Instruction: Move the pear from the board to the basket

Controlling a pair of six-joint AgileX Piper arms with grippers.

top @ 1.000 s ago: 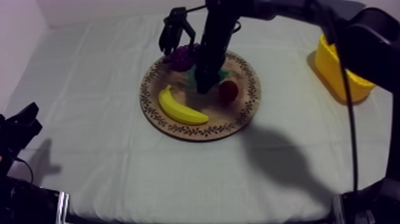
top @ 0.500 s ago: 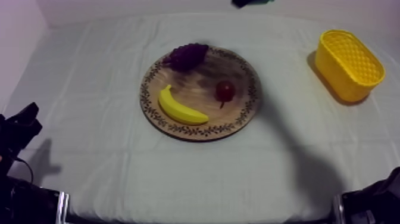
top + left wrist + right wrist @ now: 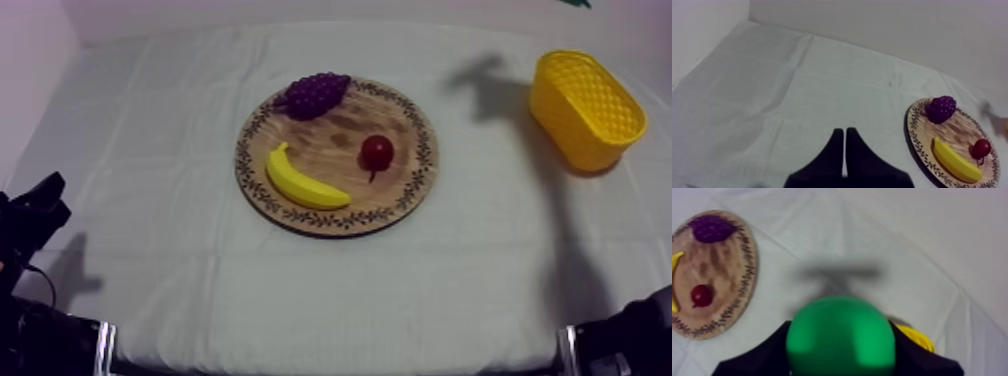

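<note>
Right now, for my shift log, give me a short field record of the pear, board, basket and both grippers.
pear: off the board, held in the right gripper
right gripper: shut on the pear
left gripper: shut, empty, over the cloth
wooden board: holds grapes, banana, small red fruit
yellow basket: right of board, empty

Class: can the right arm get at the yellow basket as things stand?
Probably yes: the right gripper, shut on the pear, hangs close by the yellow basket, whose open top looks clear.

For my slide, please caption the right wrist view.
Right gripper holds the green pear over the cloth, wooden board and basket nearby.
</note>
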